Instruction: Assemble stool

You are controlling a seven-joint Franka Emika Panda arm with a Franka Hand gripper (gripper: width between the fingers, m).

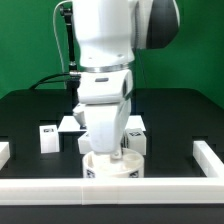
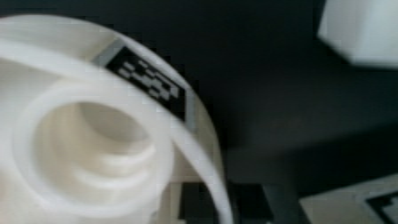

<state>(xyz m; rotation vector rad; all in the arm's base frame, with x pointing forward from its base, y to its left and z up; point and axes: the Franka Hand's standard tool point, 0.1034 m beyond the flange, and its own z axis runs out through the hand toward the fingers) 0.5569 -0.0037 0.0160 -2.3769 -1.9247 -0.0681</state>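
Seat [image 1: 105,170] of stool, an upright drum by border rail [image 1: 60,190], is seen directly beneath the fingers, which are nearly closed, most likely on a thin part of it.

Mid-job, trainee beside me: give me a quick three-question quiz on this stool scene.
1. True or false: the seat lies at the far edge of the table.
2. The leg at the exterior view's left stands: A on the seat; B on the table, apart from the seat; C atop another leg.
3. Fill in: the wrist view shows a black-and-white ____ on the seat.
Key: 1 false; 2 B; 3 tag.
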